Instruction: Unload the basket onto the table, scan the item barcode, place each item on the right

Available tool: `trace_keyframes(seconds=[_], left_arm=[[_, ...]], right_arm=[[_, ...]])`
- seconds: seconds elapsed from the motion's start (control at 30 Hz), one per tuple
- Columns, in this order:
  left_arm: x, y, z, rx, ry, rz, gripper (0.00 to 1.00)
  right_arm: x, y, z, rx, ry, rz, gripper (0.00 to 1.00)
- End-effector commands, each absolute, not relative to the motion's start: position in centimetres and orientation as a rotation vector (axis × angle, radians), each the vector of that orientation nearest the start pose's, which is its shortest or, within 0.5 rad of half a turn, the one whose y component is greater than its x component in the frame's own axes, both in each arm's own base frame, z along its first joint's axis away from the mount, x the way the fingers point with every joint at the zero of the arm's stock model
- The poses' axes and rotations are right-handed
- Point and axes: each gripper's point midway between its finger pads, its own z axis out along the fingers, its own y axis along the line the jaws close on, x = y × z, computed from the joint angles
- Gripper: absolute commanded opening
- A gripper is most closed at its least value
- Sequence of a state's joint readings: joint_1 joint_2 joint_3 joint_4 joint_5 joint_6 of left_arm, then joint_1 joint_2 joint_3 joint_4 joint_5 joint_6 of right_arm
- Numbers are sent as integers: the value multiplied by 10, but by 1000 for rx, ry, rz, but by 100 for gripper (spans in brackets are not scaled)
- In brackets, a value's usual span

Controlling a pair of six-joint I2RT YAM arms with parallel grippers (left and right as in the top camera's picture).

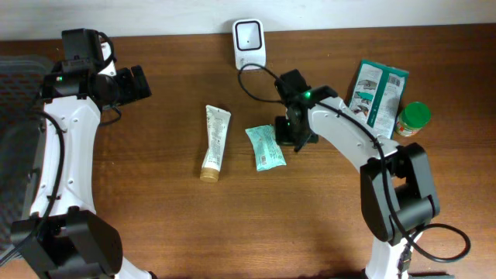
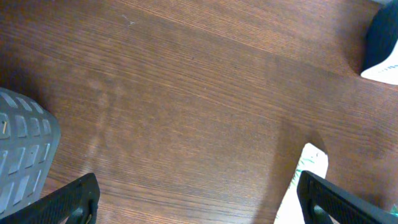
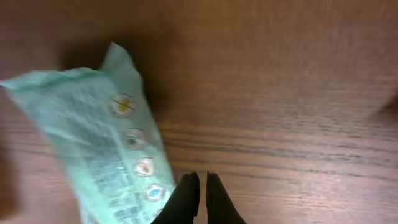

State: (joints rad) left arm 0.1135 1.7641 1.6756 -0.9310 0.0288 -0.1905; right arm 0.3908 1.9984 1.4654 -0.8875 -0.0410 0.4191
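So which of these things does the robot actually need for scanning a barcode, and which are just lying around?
In the job:
white scanner
green packet
right pincer, shut beside the packet

Lying about, for now:
tube
teal box
green-lidded jar
grey basket

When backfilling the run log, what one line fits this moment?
left hand: open, empty | right hand: shut beside green packet | packet: not at scanner

The dark brown wood-grain table [image 1: 155, 225] carries five things besides a grey basket at the left. A white tube with a gold cap [image 1: 215, 142] lies near the middle, with a mint-green plastic packet [image 1: 265, 147] just beside it - apart, not touching. A white barcode scanner [image 1: 249, 43] stands at the far edge - a teal-and-white cardboard box [image 1: 377, 93] and a green-lidded jar [image 1: 413, 118] sit side by side at the right.
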Motion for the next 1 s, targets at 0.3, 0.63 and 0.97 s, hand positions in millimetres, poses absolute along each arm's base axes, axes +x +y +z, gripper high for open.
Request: trace_keyframes(seconds=[0.3, 0.63, 0.97], left_arm=[[447, 47, 208, -376, 2547, -63, 99], [447, 47, 208, -376, 2547, -63, 99], [447, 47, 208, -375, 2547, -63, 99]], right_arm=[[319, 257, 15, -444, 3009, 600, 4], [367, 271, 69, -503, 2822, 672, 18], [424, 192, 70, -742, 2667, 768, 70]])
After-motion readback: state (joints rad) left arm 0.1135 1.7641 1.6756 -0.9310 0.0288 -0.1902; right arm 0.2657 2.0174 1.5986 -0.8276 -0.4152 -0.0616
